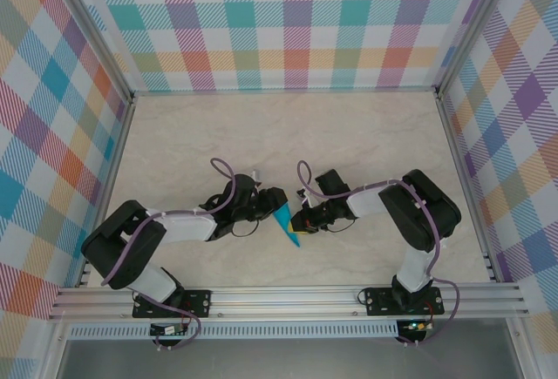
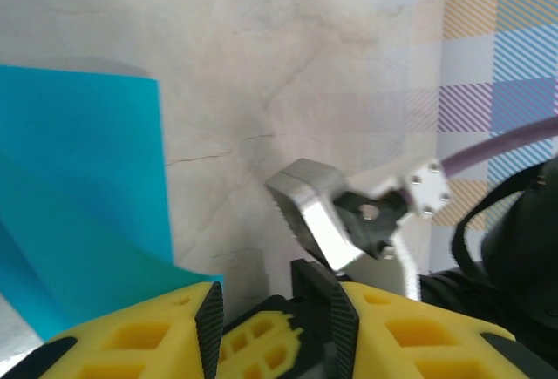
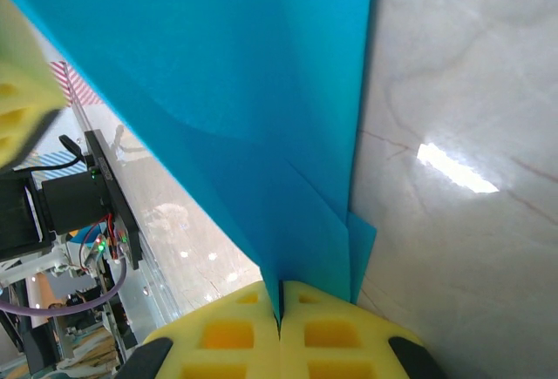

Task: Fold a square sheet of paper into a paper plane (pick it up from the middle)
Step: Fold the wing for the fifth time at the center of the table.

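Note:
The square sheet of paper is now a teal-blue paper plane (image 1: 286, 227), a narrow layered triangle with its tip toward the near edge, held between the two grippers at mid-table. My right gripper (image 1: 299, 222) is shut on it; in the right wrist view the yellow fingers (image 3: 227, 335) pinch the creased edge at the right gripper (image 3: 281, 296), and the plane (image 3: 244, 91) spreads up and left. My left gripper (image 1: 275, 202) is just left of the paper. In the left wrist view the left gripper (image 2: 277, 309) stands open with nothing between its pads, the plane (image 2: 78, 179) off to its left.
The marble tabletop (image 1: 288, 135) stretches away behind both arms. Checked walls (image 1: 52, 118) close three sides, and an aluminium rail (image 1: 288, 296) runs along the near edge. A silver bracket (image 2: 327, 213) and a purple cable (image 2: 506, 144) of the right arm sit close ahead of the left gripper.

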`<action>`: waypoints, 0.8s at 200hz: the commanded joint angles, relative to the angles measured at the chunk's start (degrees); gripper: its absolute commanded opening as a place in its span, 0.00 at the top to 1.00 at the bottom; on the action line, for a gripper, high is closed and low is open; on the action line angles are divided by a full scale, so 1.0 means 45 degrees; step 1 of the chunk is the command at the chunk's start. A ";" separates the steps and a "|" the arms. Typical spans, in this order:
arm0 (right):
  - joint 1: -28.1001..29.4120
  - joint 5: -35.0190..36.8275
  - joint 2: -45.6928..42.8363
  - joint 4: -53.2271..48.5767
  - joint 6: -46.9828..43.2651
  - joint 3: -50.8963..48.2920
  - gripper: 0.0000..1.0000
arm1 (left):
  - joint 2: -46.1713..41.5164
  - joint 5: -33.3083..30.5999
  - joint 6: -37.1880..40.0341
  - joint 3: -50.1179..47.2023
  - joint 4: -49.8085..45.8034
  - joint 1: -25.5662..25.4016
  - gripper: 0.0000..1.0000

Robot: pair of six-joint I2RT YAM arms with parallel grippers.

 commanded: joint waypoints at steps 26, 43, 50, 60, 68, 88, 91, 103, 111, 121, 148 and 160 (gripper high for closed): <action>-0.0164 0.1905 0.0642 -0.1589 -0.0274 -0.0082 0.96 | 0.0215 0.0484 0.0378 0.0390 0.0255 -0.0265 0.59; -0.0159 0.1930 0.0657 -0.1645 -0.0256 -0.0020 0.96 | 0.0415 0.0630 0.0433 0.0527 0.0366 -0.0363 0.59; -0.0162 0.1931 0.0660 -0.1637 -0.0231 -0.0033 0.96 | 0.0458 0.0617 0.0484 0.0567 0.0351 -0.0409 0.59; -0.0162 0.1924 0.0657 -0.1634 -0.0231 -0.0007 0.96 | 0.0534 0.0543 0.0526 0.0645 0.0216 -0.0418 0.59; -0.0158 0.1923 0.0693 -0.1639 -0.0227 0.0011 0.96 | 0.0624 0.0518 0.0570 0.0698 0.0129 -0.0429 0.59; -0.0161 0.1907 0.0742 -0.1639 -0.0213 0.0001 0.96 | 0.0863 0.0309 0.0622 0.0764 -0.0013 -0.0424 0.59; -0.0162 0.1906 0.0745 -0.1624 -0.0193 0.0011 0.96 | 0.0911 0.0261 0.0645 0.0767 -0.0039 -0.0423 0.59; -0.0162 0.1917 0.0771 -0.1615 -0.0197 0.0020 0.96 | 0.1078 0.0114 0.0690 0.0769 -0.0131 -0.0432 0.59; -0.0162 0.1908 0.0794 -0.1617 -0.0159 0.0045 0.96 | 0.1185 0.0060 0.0710 0.0749 -0.0080 -0.0431 0.59; -0.0157 0.1899 0.0813 -0.1616 -0.0102 0.0071 0.95 | 0.1325 0.0002 0.0738 0.0728 -0.0023 -0.0416 0.58; -0.0162 0.1910 0.0882 -0.1660 -0.0034 0.0085 0.95 | 0.1574 -0.0016 0.0813 0.0675 0.0276 -0.0421 0.57; -0.0162 0.1960 0.0940 -0.1793 -0.0035 0.0120 0.95 | 0.1494 0.0009 0.0802 0.0651 0.0418 -0.0421 0.56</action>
